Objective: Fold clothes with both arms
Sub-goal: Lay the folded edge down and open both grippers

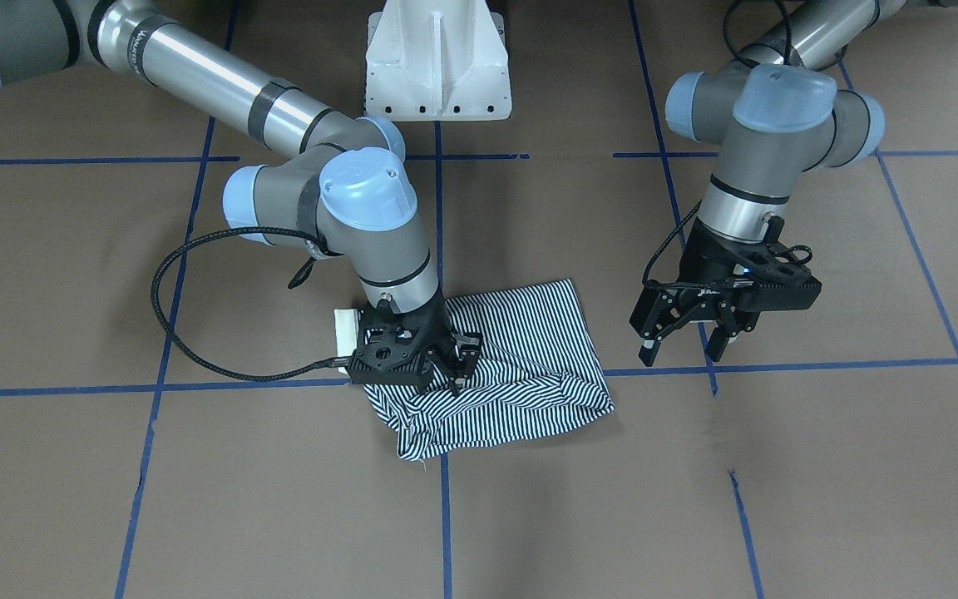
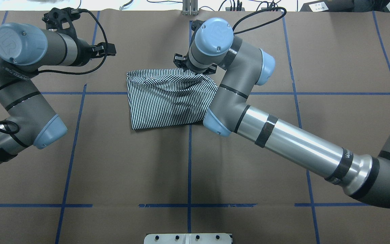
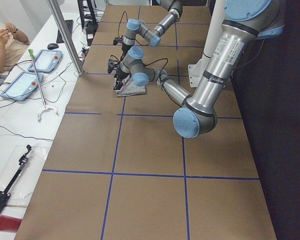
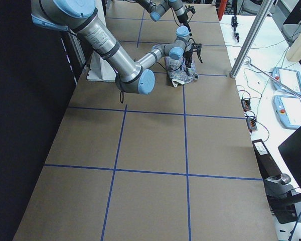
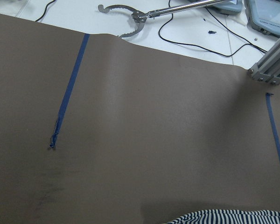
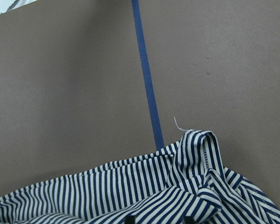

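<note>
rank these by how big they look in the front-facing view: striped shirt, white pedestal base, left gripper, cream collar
1. striped shirt
2. left gripper and white pedestal base: about alike; the gripper hangs nearer the camera and the base is cropped, so unranked
3. cream collar, only a sliver showing

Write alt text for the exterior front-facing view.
A folded striped polo shirt lies on a brown table with the right hand hovering above it. The left hand hangs open and empty beside the shirt, apart from it.

overhead: high, down | front: opposite, steep | sides: far, along table [image 3: 150,150] | wrists: close | all share shirt [image 1: 529,366]
</note>
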{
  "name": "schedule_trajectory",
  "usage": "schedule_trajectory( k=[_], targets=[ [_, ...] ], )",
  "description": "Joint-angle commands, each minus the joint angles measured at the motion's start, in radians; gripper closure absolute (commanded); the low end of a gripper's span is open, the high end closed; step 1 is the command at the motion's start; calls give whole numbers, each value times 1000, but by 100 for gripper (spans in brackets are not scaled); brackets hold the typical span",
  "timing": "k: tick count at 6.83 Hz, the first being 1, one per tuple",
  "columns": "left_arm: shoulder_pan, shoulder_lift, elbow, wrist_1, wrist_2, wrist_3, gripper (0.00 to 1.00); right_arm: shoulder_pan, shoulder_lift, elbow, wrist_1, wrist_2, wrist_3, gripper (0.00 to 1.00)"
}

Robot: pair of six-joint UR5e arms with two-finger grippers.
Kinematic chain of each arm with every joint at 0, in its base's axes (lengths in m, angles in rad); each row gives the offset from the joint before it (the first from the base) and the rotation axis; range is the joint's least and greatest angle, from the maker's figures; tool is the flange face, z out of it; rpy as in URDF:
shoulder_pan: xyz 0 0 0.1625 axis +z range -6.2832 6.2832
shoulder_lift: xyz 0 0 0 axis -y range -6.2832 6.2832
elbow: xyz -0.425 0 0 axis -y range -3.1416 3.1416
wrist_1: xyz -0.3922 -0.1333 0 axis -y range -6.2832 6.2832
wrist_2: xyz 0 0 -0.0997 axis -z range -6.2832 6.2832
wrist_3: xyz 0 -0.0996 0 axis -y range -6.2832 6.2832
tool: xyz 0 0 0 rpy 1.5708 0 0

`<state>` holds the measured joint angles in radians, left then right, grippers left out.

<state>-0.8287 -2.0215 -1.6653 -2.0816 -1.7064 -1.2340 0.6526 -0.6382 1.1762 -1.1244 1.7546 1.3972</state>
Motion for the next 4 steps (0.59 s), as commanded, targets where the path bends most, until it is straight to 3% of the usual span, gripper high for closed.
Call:
schedule_trajectory(
  k=[1,4],
  targets=[
    [-1,1,-2,2,1,-8,0,-11,-21,3,0,-66,135,77],
    [-1,3,-5,3,1,-16,0,-14,-23,-24,-3,-128,143,41]
  ],
)
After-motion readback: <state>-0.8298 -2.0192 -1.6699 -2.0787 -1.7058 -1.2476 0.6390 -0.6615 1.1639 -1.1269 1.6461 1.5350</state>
